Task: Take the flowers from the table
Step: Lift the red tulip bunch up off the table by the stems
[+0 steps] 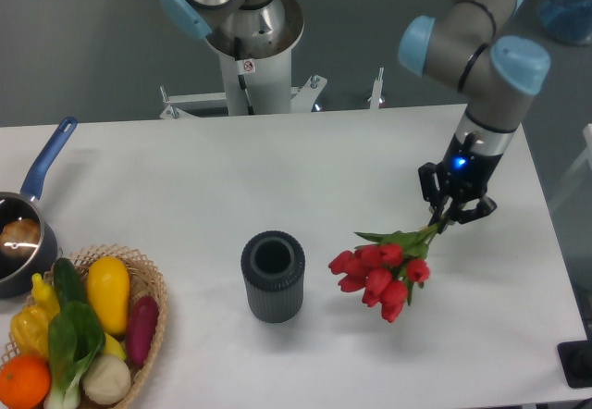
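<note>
The arm's upper part runs out of the top edge of the view, and the basket (145, 280) at the near left corner is cut off by the bottom and left edges. The pan (23, 233) on the far side of it is cut by the left edge; something pale brown lies in it, too small to name. The basket holds a yellow squash, a purple vegetable, a green cucumber, a leafy green, an orange and a pale round bulb. A dark ribbed cup (273, 277) stands upright near the middle of the bench (231, 178), its inside too dark to see into.

The pincer (448, 216) is clamped on the stem ends of the flowers (381, 268) at the right side. The red heads hang down and to the left of it, just right of the cup and apart from it. Whether the lowest heads touch the bench cannot be told.
</note>
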